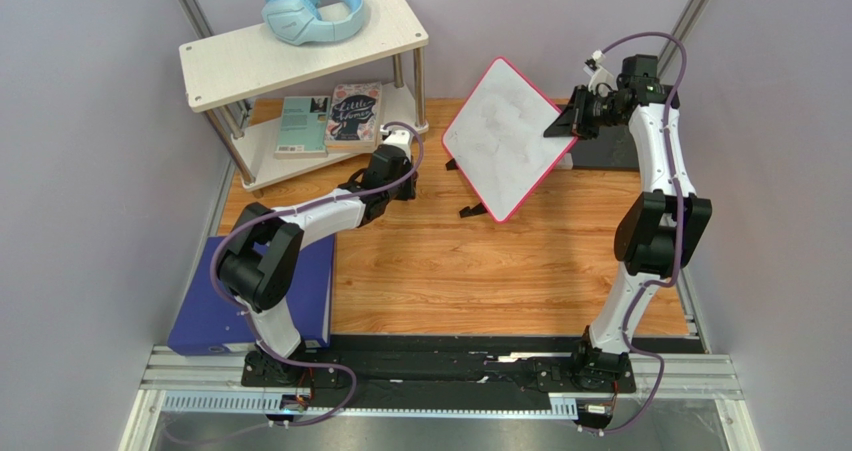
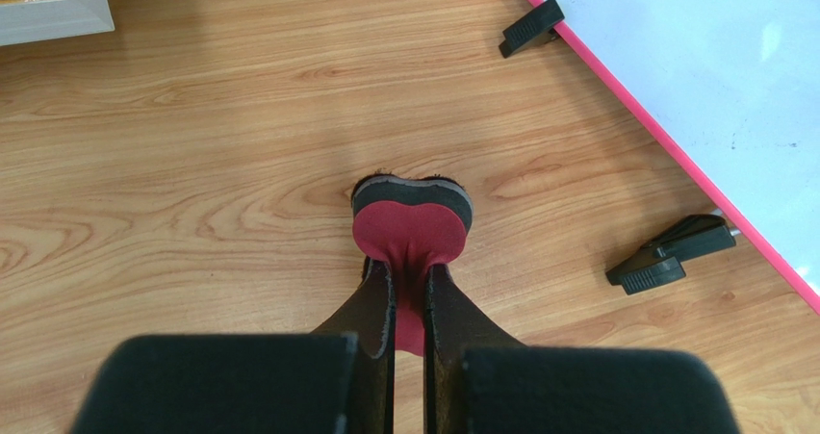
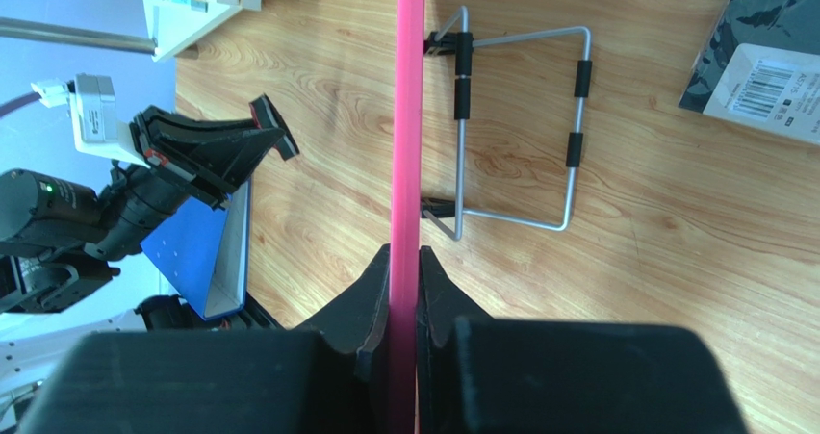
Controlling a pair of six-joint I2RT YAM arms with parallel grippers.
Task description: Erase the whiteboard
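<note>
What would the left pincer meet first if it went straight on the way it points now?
Most likely the bare wooden table. The left pincer, shut on a red eraser, points at open wood; the whiteboard lies off to its right and would be missed. Depth is hard to judge.

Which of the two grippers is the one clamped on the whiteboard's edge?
The right gripper: its jaws pinch the whiteboard by its pink rim. The left gripper holds a red felt eraser instead, off the board.
</note>
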